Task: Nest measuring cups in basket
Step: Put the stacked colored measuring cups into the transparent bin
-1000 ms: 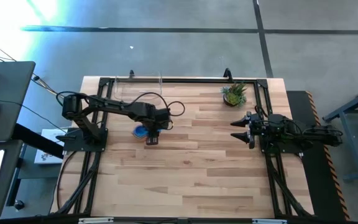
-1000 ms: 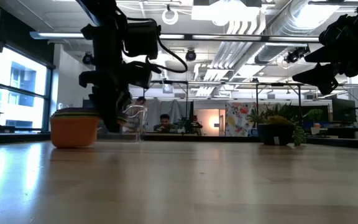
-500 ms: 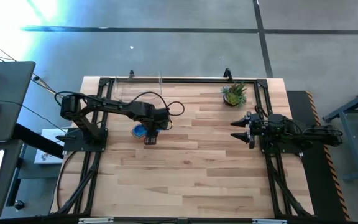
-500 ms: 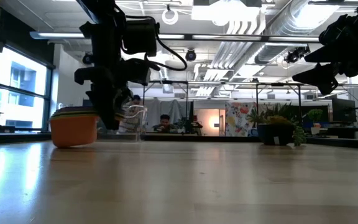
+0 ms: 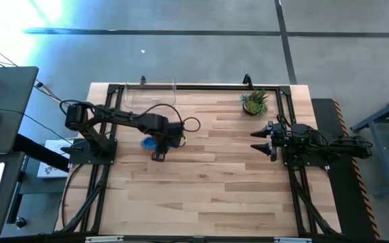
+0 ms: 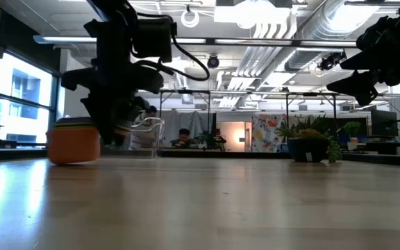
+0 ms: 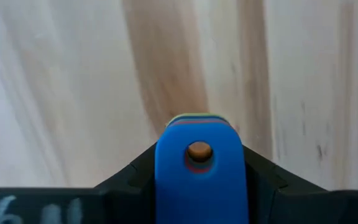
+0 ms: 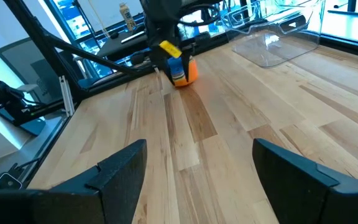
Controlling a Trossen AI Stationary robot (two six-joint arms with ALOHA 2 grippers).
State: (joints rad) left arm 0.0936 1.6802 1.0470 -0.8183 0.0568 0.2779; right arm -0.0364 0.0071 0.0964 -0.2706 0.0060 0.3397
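The measuring cups sit nested in one stack: orange outermost (image 6: pixel 75 144), blue on top (image 5: pixel 150 142), also seen far off (image 8: pixel 184 71). My left gripper (image 5: pixel 159 154) points down at the stack's near side, shut on the stacked handles. The stack's bottom is at the table top; whether it rests there I cannot tell. The basket (image 5: pixel 150 94), a clear low-walled bin, stands at the table's far left (image 8: pixel 272 37). My right gripper (image 5: pixel 256 140) waits open at the right side, nothing between its fingers (image 8: pixel 197 180). My left gripper pinches the stacked flat handles, blue one uppermost (image 7: pixel 197 186), between its two fingers (image 7: pixel 132 177), which lie across the handles. The fingers come from above, pointing down. The handles' rounded end with its hole (image 7: pixel 199 151) sticks out past the fingers. The stack stays upright.
A small potted green plant (image 5: pixel 254 102) stands at the far right of the table. A black frame (image 5: pixel 201 86) runs along the table's edges. Bare wood lies between the two arms and toward the near edge.
My left gripper has shifted slightly toward the table's left and near edges and rolled about its downward axis, staying shut on the handles. The cup stack has gone with it, swinging a little to the left.
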